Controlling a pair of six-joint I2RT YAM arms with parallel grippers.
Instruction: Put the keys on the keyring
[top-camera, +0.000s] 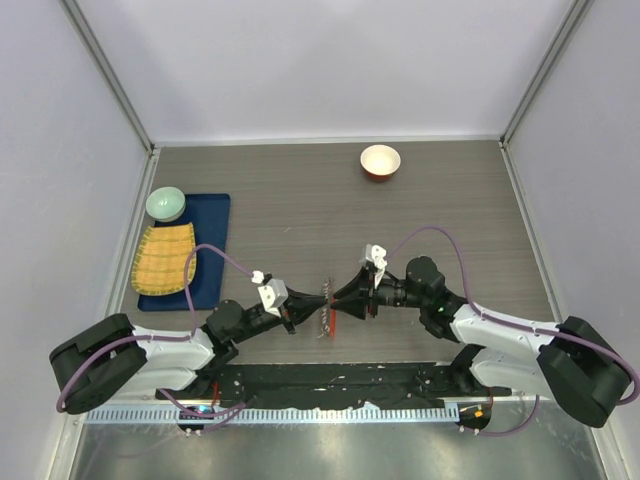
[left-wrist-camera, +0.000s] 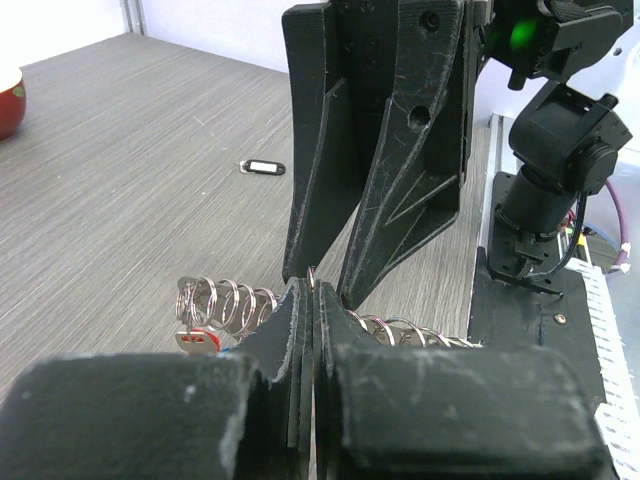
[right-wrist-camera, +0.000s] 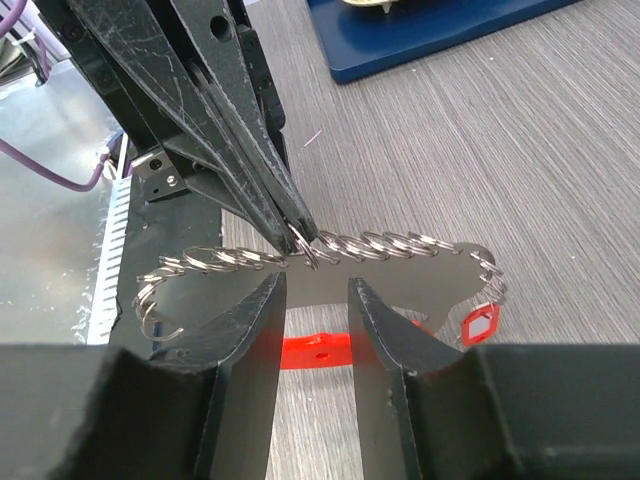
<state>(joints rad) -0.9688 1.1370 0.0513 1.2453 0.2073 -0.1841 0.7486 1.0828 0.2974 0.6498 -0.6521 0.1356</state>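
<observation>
The keyring (right-wrist-camera: 400, 268) is a silvery metal plate edged with a coil of wire rings, with a red bar (right-wrist-camera: 320, 350) below it. It hangs above the table between both arms (top-camera: 325, 305). My left gripper (left-wrist-camera: 313, 298) is shut on one thin ring of the coil, and its tips (right-wrist-camera: 300, 232) show pinching it in the right wrist view. My right gripper (right-wrist-camera: 317, 285) is open, its fingers (right-wrist-camera: 250, 330) close to the plate's lower edge; contact is unclear. A small red key (right-wrist-camera: 480, 325) hangs at the coil's end. A black-and-white oval key (left-wrist-camera: 263, 167) lies on the table.
A red-rimmed white bowl (top-camera: 380, 160) stands at the back of the table. At the left, a blue tray (top-camera: 212, 215) carries a green bowl (top-camera: 166, 203) and a yellow mat (top-camera: 165, 258). The black base plate (top-camera: 330, 380) runs along the near edge.
</observation>
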